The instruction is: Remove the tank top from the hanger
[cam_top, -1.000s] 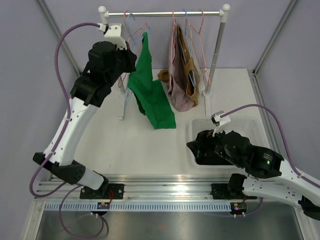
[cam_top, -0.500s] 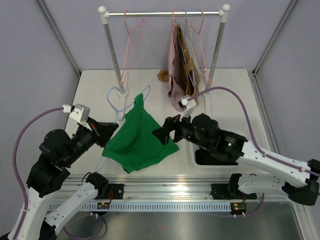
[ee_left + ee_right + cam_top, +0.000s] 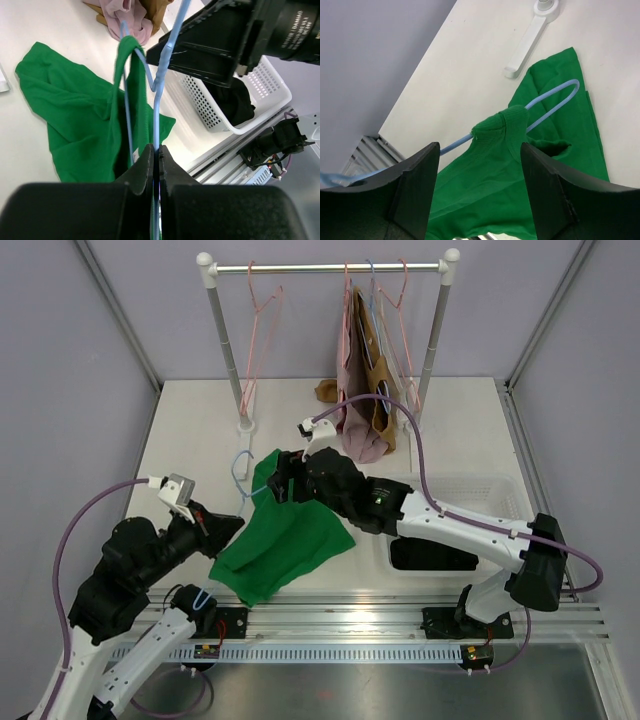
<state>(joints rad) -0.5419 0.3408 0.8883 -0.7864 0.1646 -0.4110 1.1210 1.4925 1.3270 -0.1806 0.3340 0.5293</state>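
The green tank top (image 3: 290,540) lies spread on the table in front of the rack, still threaded on a light blue hanger (image 3: 240,468). My left gripper (image 3: 222,530) is at the garment's left edge, shut on the hanger's wire (image 3: 156,125). In the right wrist view one green strap (image 3: 501,125) sits looped over the blue hanger (image 3: 551,101). My right gripper (image 3: 480,150) hovers open just above that strap, a finger on each side and neither touching it. From above, the right gripper (image 3: 278,485) is at the tank top's upper end.
The clothes rack (image 3: 330,267) stands at the back with pink hangers (image 3: 255,330) and pink and brown garments (image 3: 362,390). Its left foot (image 3: 527,42) lies close to the tank top. A white basket (image 3: 500,500) with dark clothing sits at the right.
The left arm carried the hanger and tank top down from the rack to the table's front. The right arm swung from the basket over to the strap, its jaws narrowing a little.
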